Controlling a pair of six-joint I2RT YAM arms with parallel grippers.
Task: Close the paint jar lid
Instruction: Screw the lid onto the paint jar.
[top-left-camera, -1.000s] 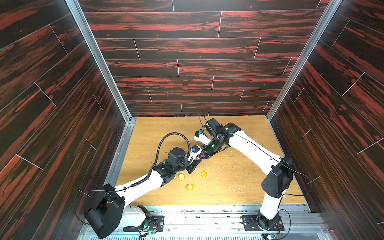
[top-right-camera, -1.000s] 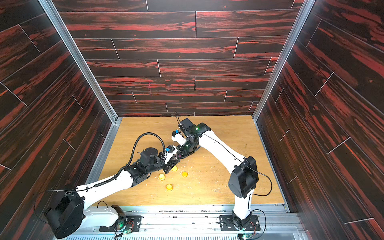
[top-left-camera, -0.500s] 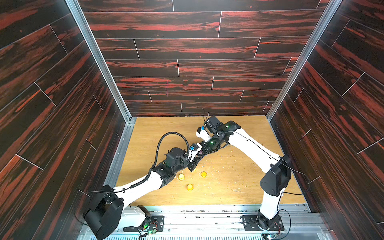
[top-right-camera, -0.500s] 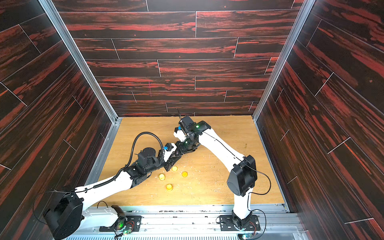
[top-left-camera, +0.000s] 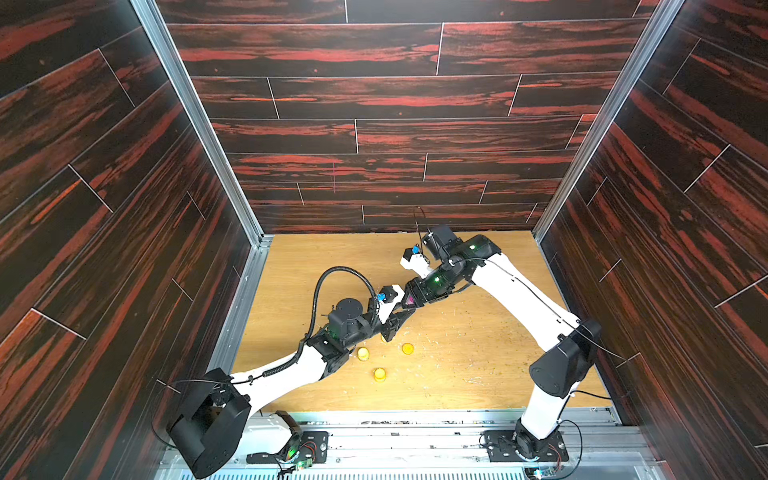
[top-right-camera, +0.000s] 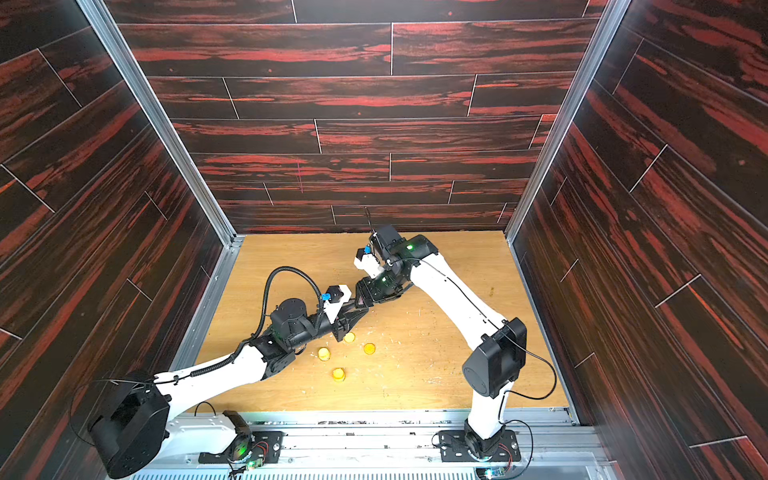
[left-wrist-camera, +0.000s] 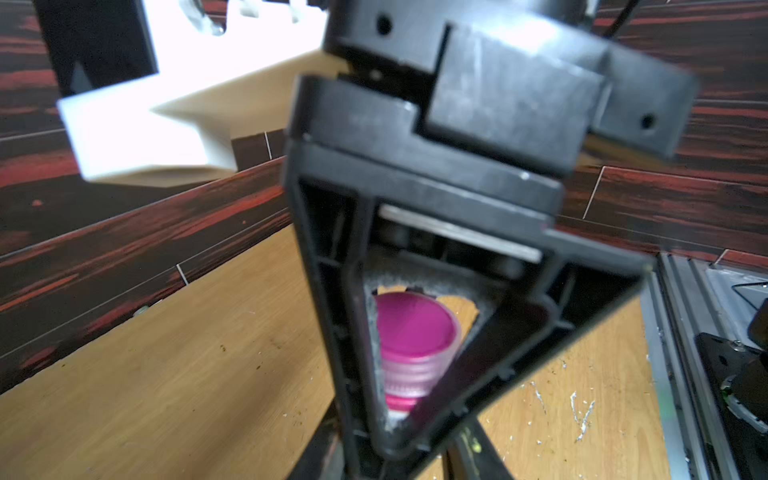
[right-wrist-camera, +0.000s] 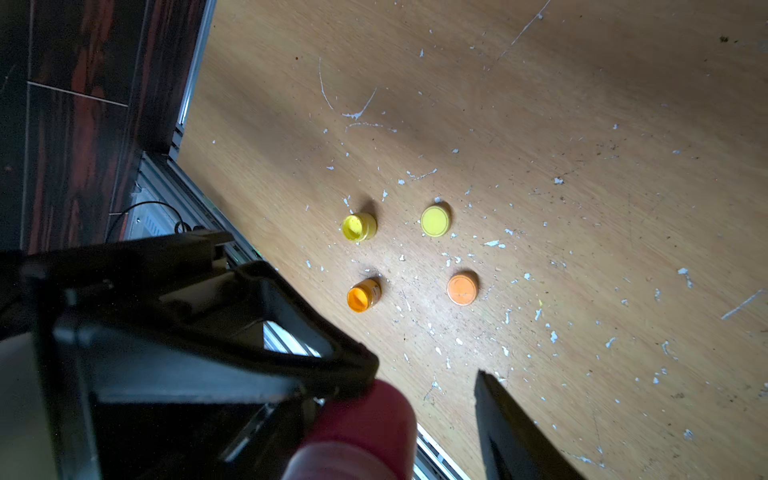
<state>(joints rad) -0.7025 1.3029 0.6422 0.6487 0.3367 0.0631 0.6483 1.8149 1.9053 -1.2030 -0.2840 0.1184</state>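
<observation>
My left gripper (top-left-camera: 402, 312) (top-right-camera: 354, 312) is shut on a small magenta paint jar (left-wrist-camera: 400, 402), held above the wooden floor. A magenta lid (left-wrist-camera: 413, 321) sits on the jar's top; how tightly it sits I cannot tell. My right gripper (top-left-camera: 412, 300) (top-right-camera: 363, 298) meets the jar end-on from the far side and stands open around the lid. In the right wrist view the jar (right-wrist-camera: 361, 424) shows with floor between it and the right gripper's one visible finger (right-wrist-camera: 511, 419). A left finger (right-wrist-camera: 291, 332) presses the jar's other side. In the left wrist view the right gripper's finger frame hides my own fingertips.
Under the grippers on the floor (top-left-camera: 478, 353) lie an open yellow jar (right-wrist-camera: 359, 227), a yellow lid (right-wrist-camera: 435, 221), an open orange jar (right-wrist-camera: 363, 295) and an orange lid (right-wrist-camera: 462, 289). Dark panelled walls close in three sides. A metal rail (top-left-camera: 415, 419) runs along the front.
My right gripper's jaws have spread apart off the lid. Both arms have shifted only slightly, and the left gripper still holds the jar.
</observation>
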